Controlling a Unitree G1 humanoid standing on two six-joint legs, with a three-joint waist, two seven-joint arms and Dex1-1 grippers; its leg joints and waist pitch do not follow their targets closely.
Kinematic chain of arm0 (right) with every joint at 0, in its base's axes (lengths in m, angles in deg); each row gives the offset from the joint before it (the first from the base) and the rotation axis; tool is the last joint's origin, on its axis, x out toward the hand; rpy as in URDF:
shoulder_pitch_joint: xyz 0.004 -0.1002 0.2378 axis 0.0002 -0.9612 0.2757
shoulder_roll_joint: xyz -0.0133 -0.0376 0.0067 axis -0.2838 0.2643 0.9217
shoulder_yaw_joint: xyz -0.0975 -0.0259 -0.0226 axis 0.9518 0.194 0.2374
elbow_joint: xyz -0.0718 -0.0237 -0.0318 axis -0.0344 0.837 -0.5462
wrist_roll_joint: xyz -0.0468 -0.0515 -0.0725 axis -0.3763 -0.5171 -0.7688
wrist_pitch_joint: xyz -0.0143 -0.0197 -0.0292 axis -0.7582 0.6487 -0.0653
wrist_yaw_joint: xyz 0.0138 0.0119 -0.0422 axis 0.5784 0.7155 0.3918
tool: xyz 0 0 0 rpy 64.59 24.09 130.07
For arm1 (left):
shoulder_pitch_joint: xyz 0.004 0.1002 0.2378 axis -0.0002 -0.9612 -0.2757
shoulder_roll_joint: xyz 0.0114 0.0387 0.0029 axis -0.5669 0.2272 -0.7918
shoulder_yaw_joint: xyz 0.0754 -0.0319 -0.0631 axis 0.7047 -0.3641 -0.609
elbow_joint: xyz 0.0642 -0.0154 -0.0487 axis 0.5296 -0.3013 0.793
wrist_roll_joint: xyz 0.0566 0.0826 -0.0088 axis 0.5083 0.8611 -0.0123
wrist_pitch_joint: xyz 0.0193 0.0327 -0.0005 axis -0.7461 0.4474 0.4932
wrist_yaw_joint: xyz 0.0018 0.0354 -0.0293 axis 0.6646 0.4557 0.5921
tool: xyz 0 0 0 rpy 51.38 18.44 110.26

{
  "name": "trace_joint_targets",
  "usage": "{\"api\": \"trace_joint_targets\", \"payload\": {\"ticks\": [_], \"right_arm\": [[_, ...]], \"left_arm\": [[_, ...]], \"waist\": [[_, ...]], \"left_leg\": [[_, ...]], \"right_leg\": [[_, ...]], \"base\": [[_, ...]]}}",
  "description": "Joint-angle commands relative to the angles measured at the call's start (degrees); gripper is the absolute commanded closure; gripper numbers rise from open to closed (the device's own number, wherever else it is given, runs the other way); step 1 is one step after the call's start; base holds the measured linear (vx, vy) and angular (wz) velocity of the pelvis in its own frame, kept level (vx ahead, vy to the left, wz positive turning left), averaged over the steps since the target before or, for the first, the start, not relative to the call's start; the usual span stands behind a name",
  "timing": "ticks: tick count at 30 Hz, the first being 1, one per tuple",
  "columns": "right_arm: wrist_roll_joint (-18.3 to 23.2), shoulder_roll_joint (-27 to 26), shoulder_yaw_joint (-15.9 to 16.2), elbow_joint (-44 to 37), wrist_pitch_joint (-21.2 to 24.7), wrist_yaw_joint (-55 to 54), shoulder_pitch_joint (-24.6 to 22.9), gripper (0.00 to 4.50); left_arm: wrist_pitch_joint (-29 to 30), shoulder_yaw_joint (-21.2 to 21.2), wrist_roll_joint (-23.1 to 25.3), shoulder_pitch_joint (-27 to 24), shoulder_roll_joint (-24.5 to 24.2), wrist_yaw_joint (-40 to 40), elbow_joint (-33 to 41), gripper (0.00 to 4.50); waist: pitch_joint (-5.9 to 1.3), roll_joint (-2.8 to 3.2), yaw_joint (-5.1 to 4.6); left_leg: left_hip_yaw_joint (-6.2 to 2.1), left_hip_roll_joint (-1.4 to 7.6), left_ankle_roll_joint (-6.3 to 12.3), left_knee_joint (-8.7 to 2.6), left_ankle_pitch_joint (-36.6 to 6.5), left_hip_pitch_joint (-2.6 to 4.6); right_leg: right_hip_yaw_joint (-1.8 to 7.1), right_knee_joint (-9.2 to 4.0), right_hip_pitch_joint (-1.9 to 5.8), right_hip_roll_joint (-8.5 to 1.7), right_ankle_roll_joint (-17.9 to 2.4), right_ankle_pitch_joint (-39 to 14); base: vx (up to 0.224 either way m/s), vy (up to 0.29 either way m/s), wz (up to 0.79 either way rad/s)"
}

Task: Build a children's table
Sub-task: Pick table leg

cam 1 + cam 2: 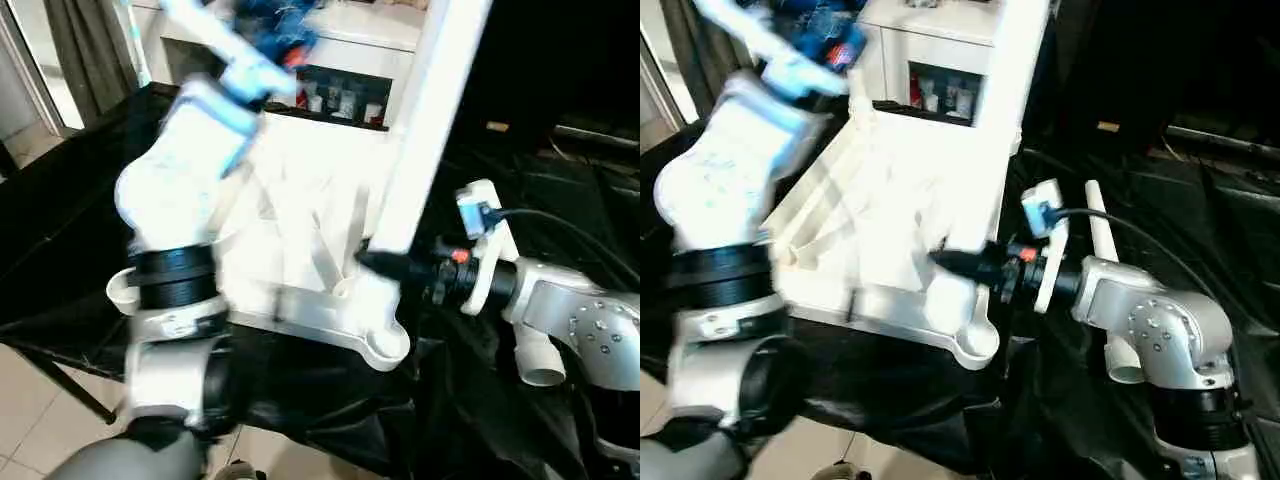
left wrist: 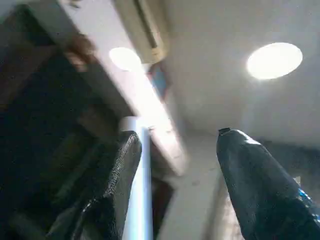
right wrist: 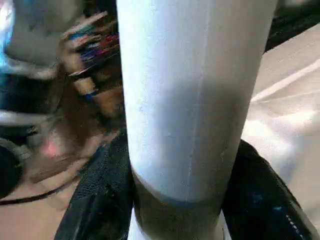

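The right gripper (image 1: 950, 262) reaches in level from the right, fingers (image 3: 102, 200) clamped around the base of a white leg (image 1: 425, 120). That leg is held just above a near-corner socket of the upturned table top (image 1: 880, 225), long axis tilted. The left gripper (image 2: 175, 190) is raised, fingers spread and empty. Black cloth (image 1: 480, 400) drapes the work surface; a white cabinet (image 1: 345, 45) stands behind.

White is shown on the table top (image 1: 890, 220) and the leg (image 1: 425, 130). Black is shown on the drape (image 1: 1200, 210) and gripper fingers (image 3: 100, 200).
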Motion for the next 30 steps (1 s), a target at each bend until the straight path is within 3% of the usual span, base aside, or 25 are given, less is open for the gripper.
{"api": "trace_joint_targets", "payload": {"ticks": [1, 2, 4, 5, 6, 7, 10, 12, 13, 17, 19, 21, 24, 25, 26, 30], "right_arm": [[-4.97, -0.27, -0.82, -1.34, -3.53, -4.59, -0.4, 2.63], [-7.13, -0.79, -0.31, -1.1, -4.88, -6.5, -0.63, 2.63], [-9.43, -2.07, 0.14, -0.82, -6.22, -9.8, -0.93, 2.63], [-11.69, -2.45, 0.94, -0.65, -7.7, -11.63, -1.24, 2.63], [-11.69, -2.45, 0.94, -0.65, -7.7, -11.63, -1.24, 2.63], [-13.9, -2.59, 1.87, -0.41, -9.31, -13.21, -1.64, 2.63], [-18.67, -2.76, 3.36, 0.46, -13.33, -16.47, -2.61, 2.63], [-21.6, -4.59, 2.49, 1.58, -16.24, -20.84, -3.42, 2.63], [-21.6, -4.59, 2.49, 1.58, -16.24, -20.84, -3.42, 2.63], [-22.75, -7.5, 0.74, 1.52, -17.46, -24.54, -5.07, 2.63], [-23.18, -7.66, 1.06, 1.02, -18.34, -24.5, -5.73, 2.63], [-24.6, -7.2, 2.39, 0.03, -20.62, -23.99, -7.25, 2.63], [-25.24, -6.65, 3.13, -1.66, -21.26, -23.34, -8.7, 2.63], [-25.4, -6.49, 3.23, -2.74, -21.2, -23.26, -9.44, 2.63], [-25.38, -6.39, 3.23, -3.18, -21.09, -23.2, -9.74, 2.63], [-24.85, -5.53, 3.37, -6.07, -23.63, -20.34, -12.7, 2.63]], "left_arm": [[-2.37, 8.27, 11.36, -4.01, -6.05, -5.88, 3.4, 1.63], [-4.43, 13.43, 16.59, -6.65, -9.89, -9.79, 4.63, 1.63], [-7.6, 20.3, 21.83, -10.53, -15.11, -15.29, 5.7, 1.63], [-9.07, 23.85, 24.01, -12.89, -17.62, -17.91, 5.92, 1.63], [-9.07, 23.85, 24.01, -12.89, -17.62, -17.91, 5.92, 1.63], [-10.32, 26.83, 25.55, -15.3, -19.35, -19.97, 6.17, 1.63], [-11.24, 31.15, 26.57, -19.41, -21.11, -24.31, 7.25, 1.63], [-16.53, 36.59, 31.99, -21.89, -22.26, -27.92, 4.63, 1.63], [-16.53, 36.59, 31.99, -21.89, -22.26, -27.92, 4.63, 1.63], [-27.41, 43.72, 41.44, -22.25, -22.86, -32.54, -4.36, 1.63], [-29.14, 45.1, 42.81, -21.87, -23.23, -33.75, -6.68, 1.63], [-33.57, 46.9, 45.16, -20.97, -23.93, -36.53, -11.42, 1.63], [-38.21, 47.65, 47.4, -19.99, -24.42, -38.05, -16.06, 1.99], [-40.32, 47.75, 48.3, -19.55, -24.35, -38.61, -18.16, 2.03], [-41.17, 47.79, 48.57, -19.37, -24.33, -38.9, -18.92, 2.13], [-45.44, 48.17, 50.24, -17.73, -24.37, -40.89, -23.73, 2.44]], "waist": [[-4.14, -0.38, 0.04], [-4.16, -0.06, -0.09], [-4.16, 0.32, -0.49], [-4.21, 1.12, -0.22], [-4.3, 0.9, -0.21], [-4.32, 1.09, -0.04], [-4.16, 1.22, -0.05], [-3.92, 1.17, -0.15], [-3.95, 1.17, -0.27], [-3.8, 1.32, -0.32], [-3.9, 1.67, -0.6], [-4.02, 2.77, -0.77], [-4.07, 2.6, -1.12], [-4.05, 3.1, -1.2], [-4.02, 2.88, -1.35], [-4.04, 3.14, -1.42]], "left_leg": [[-1.8, 2.74, -1.7, -4.21, -8.65, 1.26], [-1.91, 2.82, -2.37, -4.41, -8.4, 1.53], [-1.56, 2.68, -3.47, -4.4, -8.73, 1.6], [-1.74, 2.63, -3.95, -4.44, -8.91, 1.71], [-1.57, 2.71, -4.72, -4.57, -10.19, 1.99], [-1.57, 2.72, -4.83, -4.52, -10.36, 2.02], [-1.61, 2.7, -5.65, -4.73, -11.77, 1.65], [-1.55, 2.49, -5.39, -4.84, -12.63, 1.58], [-1.48, 2.39, -5.21, -4.83, -13.39, 1.67], [-1.69, 2.45, -4.56, -4.98, -15.2, 1.77], [-1.83, 2.54, -4.72, -5.1, -15.79, 1.79], [-1.92, 2.45, -4.88, -4.99, -16.09, 1.78], [-1.75, 2.3, -4.04, -4.83, -15.33, 1.59], [-1.73, 2.31, -3.54, -4.74, -14.91, 1.55], [-1.68, 2.2, -3.14, -4.75, -14.7, 1.43], [-1.67, 2.46, -2.32, -4.69, -15.37, 1.58]], "right_leg": [[3.13, -4.68, 2.74, -4.3, -4.38, -16.65], [3.24, -4.78, 2.44, -4.32, -2.88, -17.6], [3.43, -4.59, 2.41, -4.21, -3.0, -16.87], [3.36, -4.39, 2.35, -4.26, -3.43, -16.24], [3.41, -4.19, 2.2, -4.17, -4.69, -14.44], [3.41, -4.09, 2.19, -4.19, -5.33, -13.43], [3.51, -3.9, 2.48, -4.4, -6.98, -11.54], [3.59, -4.31, 2.4, -4.44, -6.73, -13.11], [3.66, -4.32, 2.44, -4.43, -6.31, -14.76], [3.65, -5.2, 2.3, -4.57, -4.53, -19.57], [3.59, -5.02, 2.25, -4.42, -4.56, -18.34], [3.67, -4.61, 2.35, -4.51, -5.46, -16.33], [3.69, -4.51, 2.64, -4.38, -6.39, -14.06], [3.72, -4.4, 2.61, -4.47, -7.0, -13.63], [3.68, -4.64, 2.68, -4.35, -7.09, -13.78], [3.68, -4.68, 2.63, -4.56, -7.63, -15.32]], "base": [[0.0, 0.0, 0.0], [0.0, 0.0, 0.0], [0.0, 0.0, 0.0], [0.0, 0.0, 0.0], [0.0, 0.0, 0.0], [0.0, 0.0, 0.0], [0.0, 0.0, 0.0], [0.0, 0.0, 0.0], [0.0, 0.0, 0.0], [0.0, 0.0, 0.0], [0.0, 0.0, 0.0], [0.0, 0.0, 0.0], [0.0, 0.0, 0.0], [0.0, 0.0, 0.0], [0.0, 0.0, 0.0], [0.0, 0.0, 0.0]]}}
